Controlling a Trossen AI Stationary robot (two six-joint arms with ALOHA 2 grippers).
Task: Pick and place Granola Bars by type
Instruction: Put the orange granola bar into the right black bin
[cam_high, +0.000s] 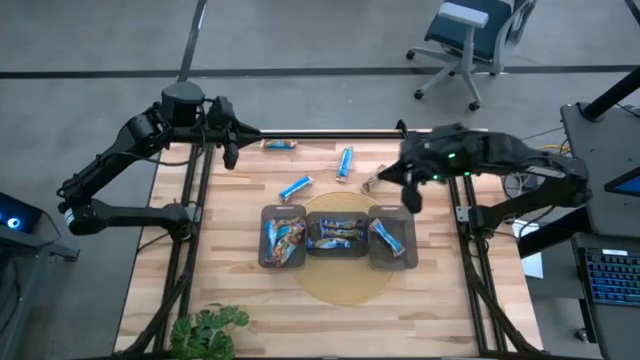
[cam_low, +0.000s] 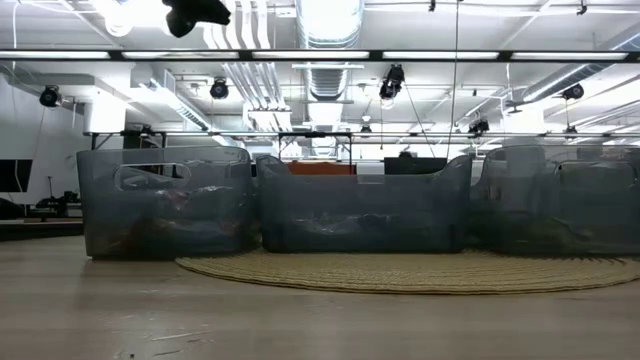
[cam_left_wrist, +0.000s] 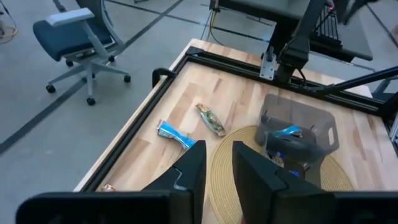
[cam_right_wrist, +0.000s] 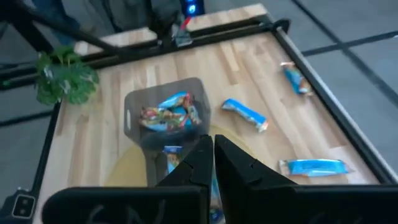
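Observation:
Three dark trays (cam_high: 283, 258) (cam_high: 335, 250) (cam_high: 392, 262) stand side by side on a round woven mat (cam_high: 340, 280), each with granola bars in it. Loose bars lie flat on the wood behind them: a blue one (cam_high: 296, 187), another blue one (cam_high: 345, 160), a brown-green one (cam_high: 373, 180), and one (cam_high: 280, 144) by the far rail. My left gripper (cam_left_wrist: 219, 163) hangs high over the far left corner, slightly open, with nothing between its fingers. My right gripper (cam_right_wrist: 212, 155) hovers above the right tray and the brown-green bar, shut and empty.
A potted plant (cam_high: 210, 330) sits at the near edge, left of centre. Black frame rails (cam_high: 330, 133) run along the far edge and both sides of the table. An office chair (cam_high: 470, 40) stands on the floor beyond the far edge.

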